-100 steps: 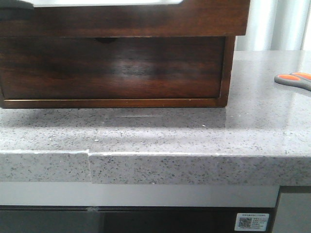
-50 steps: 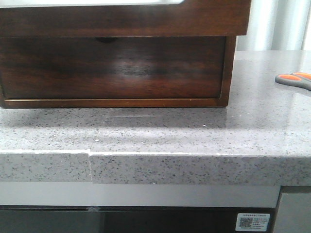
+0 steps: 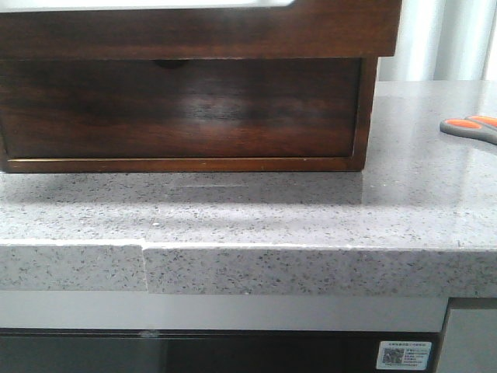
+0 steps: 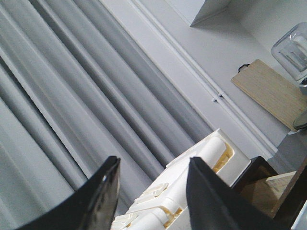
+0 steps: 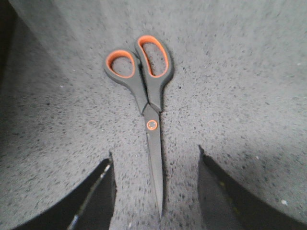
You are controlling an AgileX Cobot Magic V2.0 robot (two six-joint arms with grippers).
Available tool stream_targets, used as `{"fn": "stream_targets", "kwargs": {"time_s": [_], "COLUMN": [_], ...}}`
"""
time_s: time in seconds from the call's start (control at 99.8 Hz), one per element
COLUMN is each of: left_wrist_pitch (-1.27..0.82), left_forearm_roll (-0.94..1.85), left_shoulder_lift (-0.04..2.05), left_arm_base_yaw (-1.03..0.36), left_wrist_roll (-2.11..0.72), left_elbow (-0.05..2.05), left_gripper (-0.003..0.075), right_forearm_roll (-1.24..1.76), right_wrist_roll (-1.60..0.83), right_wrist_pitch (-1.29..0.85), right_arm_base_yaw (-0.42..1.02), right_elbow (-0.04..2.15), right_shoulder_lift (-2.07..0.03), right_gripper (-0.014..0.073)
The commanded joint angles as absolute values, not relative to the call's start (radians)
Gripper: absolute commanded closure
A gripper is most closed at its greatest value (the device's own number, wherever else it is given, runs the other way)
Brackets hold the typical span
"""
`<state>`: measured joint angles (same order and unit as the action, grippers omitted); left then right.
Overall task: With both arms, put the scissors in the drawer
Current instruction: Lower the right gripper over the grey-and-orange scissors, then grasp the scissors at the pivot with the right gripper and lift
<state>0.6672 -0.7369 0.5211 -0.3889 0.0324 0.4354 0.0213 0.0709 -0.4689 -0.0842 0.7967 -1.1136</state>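
The scissors (image 5: 148,91), grey with orange finger loops, lie flat on the speckled grey counter. In the front view only their handles (image 3: 470,128) show, at the far right edge. My right gripper (image 5: 156,157) hangs open just above them, and the blade runs between its two black fingers without touching either. The drawer (image 3: 178,109) sits shut in its dark wooden casing (image 3: 194,31), the finger notch at its top edge. My left gripper (image 4: 153,165) is open and holds nothing; it is raised and points toward grey curtains. Neither gripper shows in the front view.
A white plastic box (image 4: 211,158) rests on top of the wooden casing. Behind it hang grey curtains (image 4: 72,96). A wooden board (image 4: 268,91) and a glass jar (image 4: 292,50) stand by the wall. The counter's front edge (image 3: 248,268) has a seam at its left.
A dark shape at the top left corner of the front view one second ago has left the view. Drawer and scissors have not moved.
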Motion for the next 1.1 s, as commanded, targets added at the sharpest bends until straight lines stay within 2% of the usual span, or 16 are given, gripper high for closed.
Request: {"fn": "stream_targets", "kwargs": {"time_s": [0.0, 0.19, 0.471, 1.092], "left_wrist_pitch": [0.703, 0.703, 0.703, 0.703], "left_forearm_roll": [-0.689, -0.689, -0.689, -0.689], "left_shoulder_lift": [0.525, 0.525, 0.525, 0.525], "left_arm_base_yaw": [-0.396, -0.396, -0.396, -0.396], "left_wrist_roll": [0.052, 0.052, 0.052, 0.052], "left_elbow": [0.464, 0.464, 0.464, 0.464], "left_gripper": [0.0414, 0.0414, 0.0414, 0.0414], "right_forearm_roll": [0.009, 0.008, -0.04, -0.073], "right_wrist_roll": [0.068, 0.048, 0.006, 0.024], "right_wrist_pitch": [-0.479, -0.591, -0.674, -0.738], "right_arm_base_yaw": [-0.083, -0.083, -0.031, -0.02], "right_elbow": [0.919, 1.093, 1.237, 1.3], "right_shoulder_lift": [-1.22, -1.416, -1.572, -1.645], "right_gripper": [0.0249, 0.0249, 0.0249, 0.0246]}}
